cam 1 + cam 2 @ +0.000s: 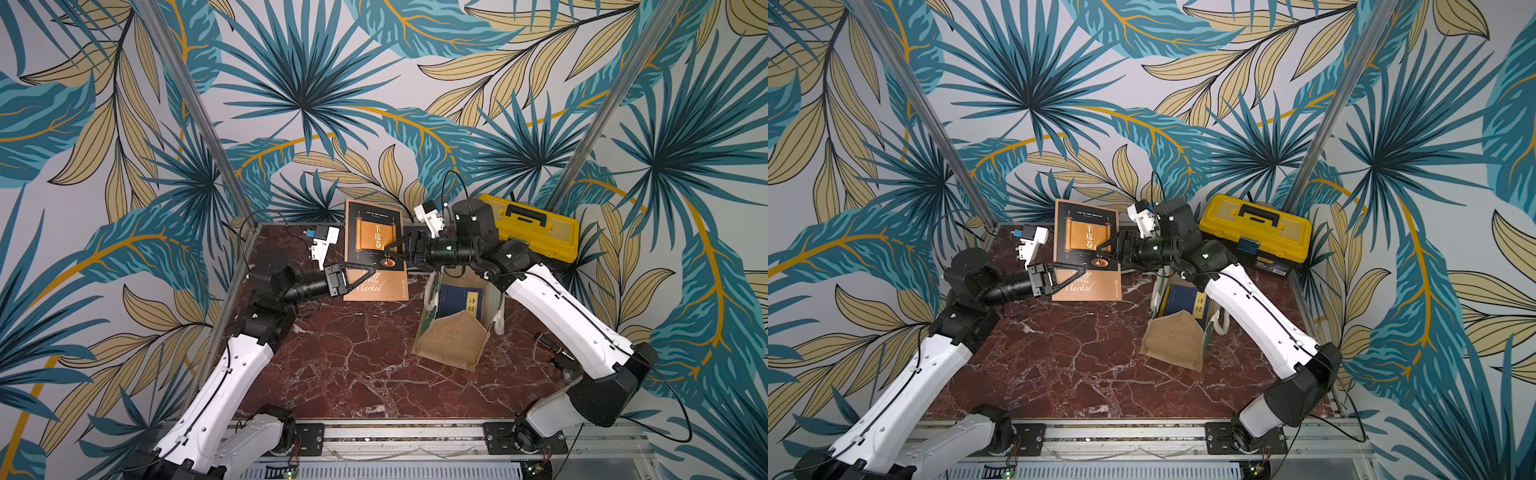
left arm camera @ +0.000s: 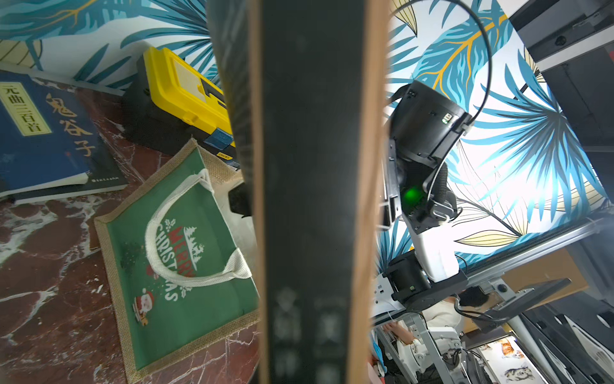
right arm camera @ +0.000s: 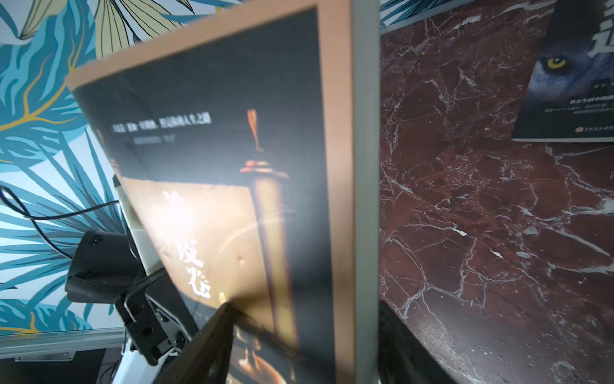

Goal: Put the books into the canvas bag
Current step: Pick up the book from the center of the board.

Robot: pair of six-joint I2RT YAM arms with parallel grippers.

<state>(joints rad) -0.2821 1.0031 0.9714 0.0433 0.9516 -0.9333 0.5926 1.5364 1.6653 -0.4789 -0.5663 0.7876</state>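
Scroll-cover book (image 1: 372, 232) is aloft, mid-handover I'd say: left gripper (image 1: 371, 272) clamped on one edge, right gripper (image 1: 386, 251) straddling it, grip unclear. Next, swing it over the canvas bag (image 1: 451, 345) and lower it edgewise.

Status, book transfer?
Left end effector shut on scroll-cover book, held aloft. Right end effector open, straddling its edge. Canvas bag upright, one navy book inside. Right wrist over bag's far end.

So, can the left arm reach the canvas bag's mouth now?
Probably not yet: the right arm hangs over the far rim of the canvas bag, and the right pincer straddles the scroll-cover book that the left pincer grips.
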